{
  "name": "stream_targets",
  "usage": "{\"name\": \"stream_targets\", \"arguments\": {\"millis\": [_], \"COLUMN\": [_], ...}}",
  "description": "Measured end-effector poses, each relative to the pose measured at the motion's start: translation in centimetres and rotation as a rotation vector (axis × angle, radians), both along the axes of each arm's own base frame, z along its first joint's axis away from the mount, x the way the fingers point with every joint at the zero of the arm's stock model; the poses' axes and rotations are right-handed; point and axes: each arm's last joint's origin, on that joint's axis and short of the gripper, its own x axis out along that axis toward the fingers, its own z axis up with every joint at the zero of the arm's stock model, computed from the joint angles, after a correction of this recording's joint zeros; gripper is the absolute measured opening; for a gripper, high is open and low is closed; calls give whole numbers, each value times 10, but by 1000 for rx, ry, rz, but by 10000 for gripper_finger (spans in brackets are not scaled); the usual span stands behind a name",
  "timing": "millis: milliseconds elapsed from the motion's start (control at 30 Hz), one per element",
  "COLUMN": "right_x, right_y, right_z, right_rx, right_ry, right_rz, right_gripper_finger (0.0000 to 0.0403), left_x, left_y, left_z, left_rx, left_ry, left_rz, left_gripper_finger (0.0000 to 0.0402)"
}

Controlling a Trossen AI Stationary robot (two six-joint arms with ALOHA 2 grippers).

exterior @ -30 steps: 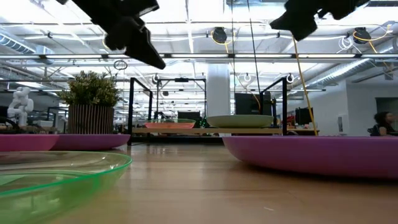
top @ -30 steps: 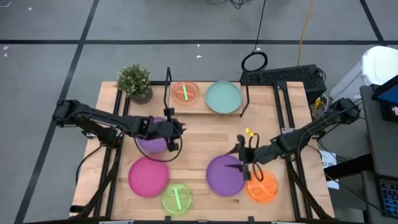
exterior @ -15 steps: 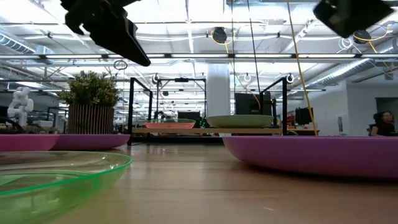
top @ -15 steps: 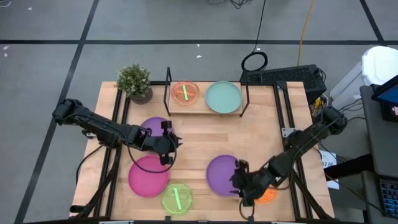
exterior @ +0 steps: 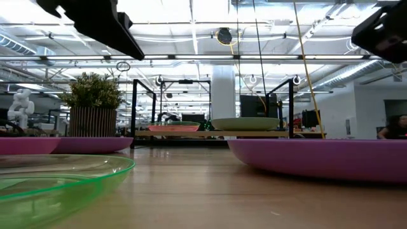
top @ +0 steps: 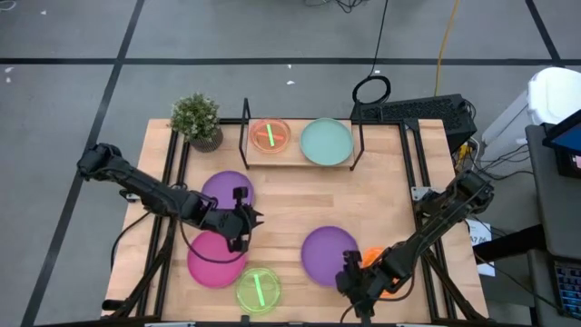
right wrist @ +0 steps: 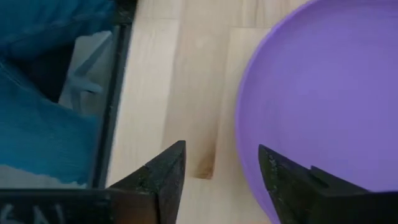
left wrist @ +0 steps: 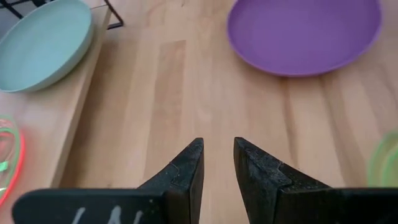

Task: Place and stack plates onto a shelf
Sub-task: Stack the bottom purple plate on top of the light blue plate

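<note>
- Right gripper sits, in the high view, at the near edge of the table beside the near purple plate, with the orange plate partly under its arm; left gripper hangs over the top edge of the magenta plate, just below the far purple plate.
- Same view: the shelf stands at the table's far side and carries a red-pink plate with a green one inside it, and beside that the teal plate; a lime-green plate lies at the near edge, and a potted plant stands left of the shelf.
- Low view: both arms show only as dark shapes at the top corners; the shelf is seen far off with its two plates on the board.
- Left wrist view: the left gripper has its jaws narrow, a slim gap between them, holding nothing, above bare wood.
- Right wrist view: the right gripper has its jaws wide, straddling the rim of the near purple plate; whether they touch it I cannot tell.
</note>
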Motion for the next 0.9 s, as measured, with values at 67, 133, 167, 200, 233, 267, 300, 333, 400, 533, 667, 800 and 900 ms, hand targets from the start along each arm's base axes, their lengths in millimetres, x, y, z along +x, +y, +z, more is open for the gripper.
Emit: {"name": "stream_targets", "arguments": {"millis": [67, 133, 167, 200, 233, 267, 300, 333, 400, 533, 667, 800, 900], "right_x": [-1, -2, -2, -2, -2, -2, -1, -1, 0, 2, 4, 4, 5], "right_y": [-1, -2, -2, -2, -2, -2, -2, -2, -2, -2, -2, -2, -2], "right_z": [-1, -1, -2, -2, -2, -3, -5, -7, -13, -21, -27, -28, -29], "right_rx": [-16, -23, -29, -34, -38, -41, -45, -54, -73, -94, -116, -124, -138], "right_ry": [14, 20, 22, 24, 23, 20, 20, 22, 35, 50, 59, 55, 51], "right_rz": [4, 4, 8, 14, 22, 26, 31, 37, 44, 51, 73, 89, 105], "right_gripper_finger": [169, 156, 150, 144, 139, 134, 130, 126, 119, 114, 115, 116, 116], "left_x": [-1, -3, -3, -4, -4, -5, -5, -5, -6, -6, -6, -6, -6], "left_y": [-4, -7, -8, -9, -11, -12, -13, -13, -14, -16, -16, -16, -16], "left_z": [0, 0, 0, 0, 0, 0, 0, 0, 0, 0, 0, 0, 0], "left_rx": [-8, -13, -14, -14, -14, -15, -15, -16, -20, -21, -22, -22, -23], "left_ry": [-2, -3, -3, -4, -4, -4, -4, -4, -5, -5, -5, -6, -6], "left_rz": [-7, -15, -20, -25, -29, -34, -38, -39, -40, -44, -44, -43, -44], "left_gripper_finger": [95, 95, 95, 95, 95, 95, 95, 95, 95, 95, 95, 95, 95]}}
